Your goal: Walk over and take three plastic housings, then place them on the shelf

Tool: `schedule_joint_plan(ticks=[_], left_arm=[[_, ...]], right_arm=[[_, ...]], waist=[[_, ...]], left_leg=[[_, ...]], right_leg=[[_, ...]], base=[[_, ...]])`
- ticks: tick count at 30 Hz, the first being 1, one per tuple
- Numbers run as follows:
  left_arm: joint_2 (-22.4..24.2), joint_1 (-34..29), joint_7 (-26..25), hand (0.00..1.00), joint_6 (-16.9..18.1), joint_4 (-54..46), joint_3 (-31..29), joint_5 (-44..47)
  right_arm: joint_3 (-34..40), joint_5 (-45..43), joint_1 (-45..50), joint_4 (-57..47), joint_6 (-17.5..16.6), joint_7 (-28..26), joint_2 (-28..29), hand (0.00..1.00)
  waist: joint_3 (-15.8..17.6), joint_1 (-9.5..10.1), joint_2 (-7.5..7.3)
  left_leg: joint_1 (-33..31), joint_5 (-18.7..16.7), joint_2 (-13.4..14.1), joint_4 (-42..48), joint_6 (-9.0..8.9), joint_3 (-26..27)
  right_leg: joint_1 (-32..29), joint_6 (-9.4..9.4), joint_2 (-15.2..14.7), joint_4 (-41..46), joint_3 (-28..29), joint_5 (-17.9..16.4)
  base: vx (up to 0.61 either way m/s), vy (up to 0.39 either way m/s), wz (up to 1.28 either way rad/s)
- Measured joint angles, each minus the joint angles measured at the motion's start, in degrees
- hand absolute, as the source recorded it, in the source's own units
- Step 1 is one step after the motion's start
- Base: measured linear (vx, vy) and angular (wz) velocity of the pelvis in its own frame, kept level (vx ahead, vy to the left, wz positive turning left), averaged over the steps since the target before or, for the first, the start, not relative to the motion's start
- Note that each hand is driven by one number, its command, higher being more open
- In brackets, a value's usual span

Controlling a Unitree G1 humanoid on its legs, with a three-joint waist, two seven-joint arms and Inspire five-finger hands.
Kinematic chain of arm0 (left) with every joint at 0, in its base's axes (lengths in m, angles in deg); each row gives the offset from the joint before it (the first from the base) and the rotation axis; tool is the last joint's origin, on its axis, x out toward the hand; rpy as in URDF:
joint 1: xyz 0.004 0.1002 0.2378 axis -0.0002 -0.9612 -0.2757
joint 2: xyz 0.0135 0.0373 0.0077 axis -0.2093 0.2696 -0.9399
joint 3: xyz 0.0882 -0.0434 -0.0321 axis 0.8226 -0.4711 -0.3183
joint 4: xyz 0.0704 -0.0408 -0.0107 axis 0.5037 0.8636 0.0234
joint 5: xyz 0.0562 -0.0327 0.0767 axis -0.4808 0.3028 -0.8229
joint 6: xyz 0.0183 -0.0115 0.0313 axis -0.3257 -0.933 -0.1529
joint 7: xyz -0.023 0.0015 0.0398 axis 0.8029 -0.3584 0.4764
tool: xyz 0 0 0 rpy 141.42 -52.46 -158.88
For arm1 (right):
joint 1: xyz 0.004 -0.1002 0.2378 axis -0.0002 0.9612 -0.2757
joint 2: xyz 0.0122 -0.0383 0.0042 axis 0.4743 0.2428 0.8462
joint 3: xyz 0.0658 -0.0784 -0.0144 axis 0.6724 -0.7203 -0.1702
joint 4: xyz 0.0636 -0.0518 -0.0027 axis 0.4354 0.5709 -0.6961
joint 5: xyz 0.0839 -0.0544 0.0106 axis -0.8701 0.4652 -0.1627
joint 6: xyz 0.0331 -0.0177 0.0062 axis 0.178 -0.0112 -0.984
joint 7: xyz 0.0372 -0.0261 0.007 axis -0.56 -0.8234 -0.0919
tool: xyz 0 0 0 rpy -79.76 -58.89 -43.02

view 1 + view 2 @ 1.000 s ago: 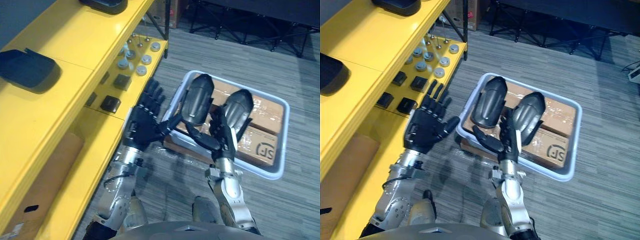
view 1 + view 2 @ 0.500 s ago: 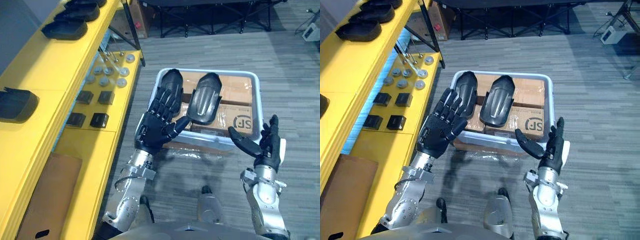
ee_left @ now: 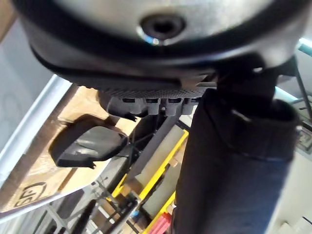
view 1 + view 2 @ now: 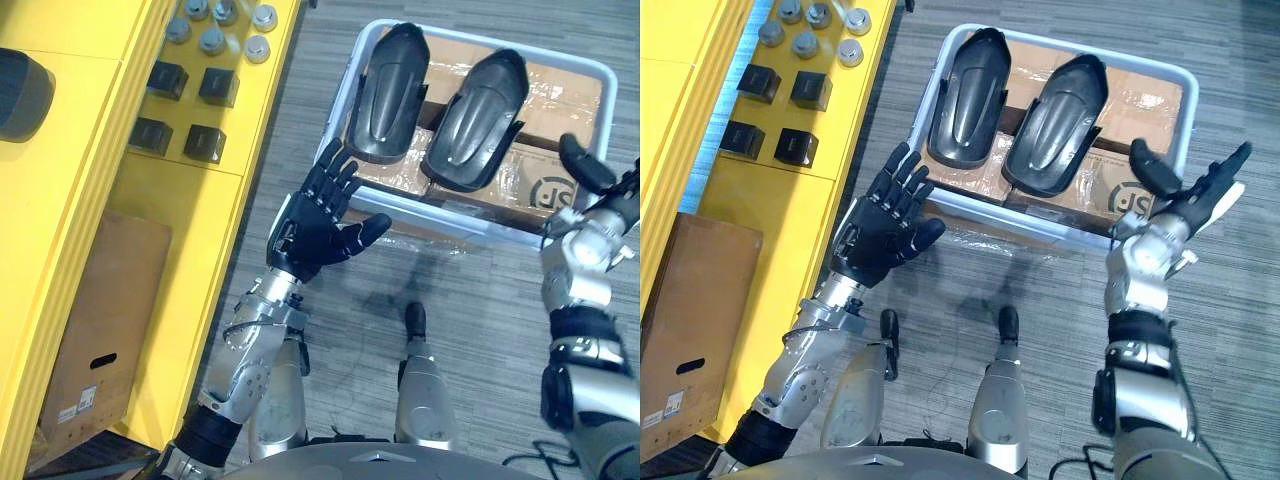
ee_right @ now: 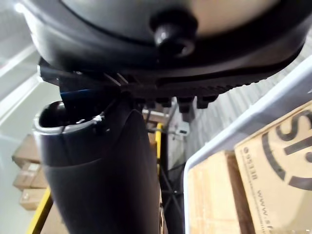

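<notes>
both hands empty. left hand open, fingers spread, over the floor just beside the white bin's near left corner; right hand open at its near right corner. two plastic housings lie side by side on cardboard boxes inside the bin, and its near rim sits between them and our hands. yellow shelf to our left carries black blocks, silver discs and, higher up, a dark housing.
</notes>
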Motion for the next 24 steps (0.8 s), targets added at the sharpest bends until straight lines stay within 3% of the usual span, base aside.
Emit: schedule_joint_plan(ticks=[5, 8, 10, 14, 18, 19, 24], left_arm=[[0.9, 3.9, 0.0, 1.0, 0.0, 7.5, 0.9, -0.1], [1.0, 4.2, -0.3, 1.0, 0.2, 9.6, 1.7, 0.0], [1.7, 5.4, -1.0, 1.0, 0.3, 11.4, 2.6, 0.0], [2.6, 6.3, -1.4, 1.0, 0.6, 13.8, 3.6, 0.0], [2.6, 6.3, -1.7, 1.0, 1.5, 14.6, 4.4, 0.3], [2.6, 6.5, -2.0, 1.0, 1.5, 14.9, 4.7, 0.9], [2.4, 7.3, -3.6, 1.0, 2.5, 16.8, 4.7, 2.0]], right_arm=[[-4.7, -0.9, -7.6, 7.4, 0.8, -2.8, -4.7, 1.0], [-7.6, -0.9, -11.2, 11.5, 3.7, -4.7, -5.8, 1.0], [-9.6, -0.8, -14.0, 13.7, 6.2, -6.6, -7.6, 1.0], [-13.5, 1.5, -17.6, 16.9, 10.3, -9.6, -10.1, 1.0], [-16.0, 3.8, -21.4, 20.0, 13.4, -12.0, -13.0, 1.0], [-16.0, 4.7, -22.1, 20.9, 14.2, -12.7, -14.1, 0.0], [-16.2, 10.7, -25.8, 24.9, 20.5, -13.8, -16.0, 0.0]], waist=[[1.8, 1.33, 1.42], [2.3, 2.58, 1.91], [3.4, 2.9, 3.31], [4.1, 4.03, 4.38], [4.2, 4.72, 4.6], [4.4, 5.27, 4.97], [4.4, 6.08, 5.12]], left_leg=[[-2.1, -0.1, -0.1, 1.2, 0.53, 0.0], [-3.4, -0.1, -0.1, 2.1, 0.59, -0.3], [-4.4, 0.1, -0.2, 2.9, 0.59, -1.2], [-5.4, 0.6, -0.2, 3.1, 0.54, -1.2], [-6.5, 1.3, -0.2, 3.1, 0.48, -1.5], [-6.7, 1.5, -0.2, 3.2, 0.39, -1.7], [-7.1, 1.9, -0.2, 3.0, 0.09, -2.4]], right_leg=[[-1.9, -1.13, -0.1, 0.0, -2.4, 2.9], [-2.6, -1.15, -0.1, 0.0, -3.3, 3.0], [-2.7, -1.16, -0.1, 0.1, -4.6, 3.0], [-3.6, -1.13, -0.1, 0.2, -5.6, 3.0], [-4.4, -1.22, -0.1, 0.3, -6.5, 2.8], [-4.5, -1.22, -0.1, 0.3, -6.7, 2.8], [-4.6, -1.76, -0.1, 0.7, -7.9, 2.4]], base=[[-0.04, 0.029, -0.05], [-0.05, 0.005, 0.03], [-0.05, -0.013, 0.14], [-0.06, -0.021, -0.01], [-0.05, -0.029, 0.04], [-0.07, -0.027, 0.05], [-0.04, -0.02, 0.07]])
